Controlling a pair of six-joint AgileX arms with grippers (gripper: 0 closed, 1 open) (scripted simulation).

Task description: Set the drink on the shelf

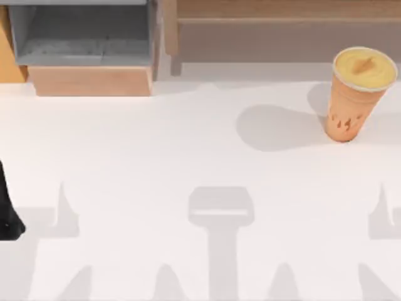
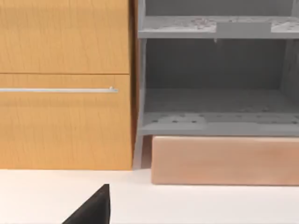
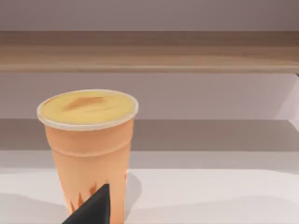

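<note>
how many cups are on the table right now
1. The orange cup stands upright near the table's back right, in front of the wooden rail; in the right wrist view it is close ahead. Nothing seems to hide another.

the drink (image 3: 88, 149) is seen upright on the white tabletop (image 3: 210, 191), an orange tapered cup with a pale rim and a creamy yellow top marked by a darker streak. darker orange marks are seen low on its side. a dark pincer (image 3: 93, 209) tip is seen in front of the cup's base, overlapping it. behind, a brown wooden ledge (image 3: 187, 53) is seen running across a pale wall (image 3: 210, 95).
</note>
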